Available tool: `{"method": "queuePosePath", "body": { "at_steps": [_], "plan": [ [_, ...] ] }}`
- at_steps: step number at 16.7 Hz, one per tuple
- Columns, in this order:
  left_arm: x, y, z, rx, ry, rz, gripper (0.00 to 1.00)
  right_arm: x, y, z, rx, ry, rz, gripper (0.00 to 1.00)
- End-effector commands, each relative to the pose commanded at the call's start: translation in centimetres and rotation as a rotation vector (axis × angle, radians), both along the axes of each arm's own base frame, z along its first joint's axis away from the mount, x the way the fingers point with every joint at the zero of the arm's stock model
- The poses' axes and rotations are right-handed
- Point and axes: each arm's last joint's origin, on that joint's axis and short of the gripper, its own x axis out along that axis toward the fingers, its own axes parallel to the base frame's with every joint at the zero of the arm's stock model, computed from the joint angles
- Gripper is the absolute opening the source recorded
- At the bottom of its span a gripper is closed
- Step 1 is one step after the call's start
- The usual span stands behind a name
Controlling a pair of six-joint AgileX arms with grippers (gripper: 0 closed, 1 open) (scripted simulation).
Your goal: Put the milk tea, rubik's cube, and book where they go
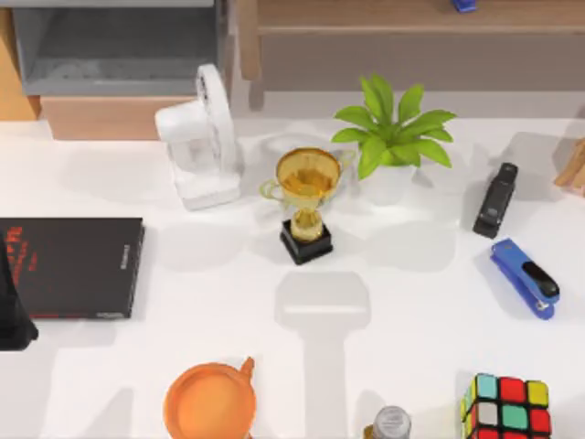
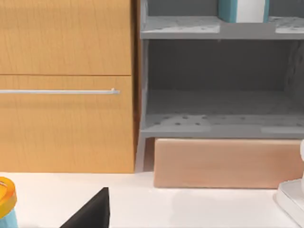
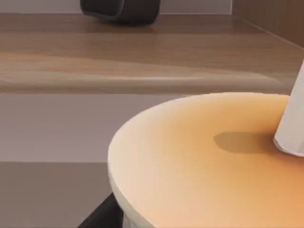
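We find the rubik's cube (image 1: pixel 508 408) on the table (image 1: pixel 393 283) at its near right edge, untouched. The teal book (image 2: pixel 243 10) stands on the grey shelf (image 2: pixel 180 27), apparently already stowed. We cannot tell either claw's opening.

Office desk: staplers (image 1: pixel 525 277), trophy (image 1: pixel 305 203), potted plant (image 1: pixel 391 137), grey shelf (image 2: pixel 218 76).

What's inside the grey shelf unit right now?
In the left wrist view, the grey shelf unit's lower compartment looks bare. On the shelf above stands a teal book with white page edges, cropped by the frame. The compartment's far corners lie in shadow.
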Motion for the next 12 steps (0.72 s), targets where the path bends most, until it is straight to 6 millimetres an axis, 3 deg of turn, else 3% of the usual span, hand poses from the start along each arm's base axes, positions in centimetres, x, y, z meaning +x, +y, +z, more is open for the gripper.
{"method": "queuePosePath", "body": {
  "at_steps": [8,12],
  "plan": [
    [0.0,0.0,0.0,0.000,0.000,0.000,1.00,-0.1,0.0,0.0,-0.001,-0.001,0.002,1.00],
    [0.0,0.0,0.0,0.000,0.000,0.000,1.00,-2.1,0.1,0.0,0.000,0.000,0.002,1.00]
  ]
}}
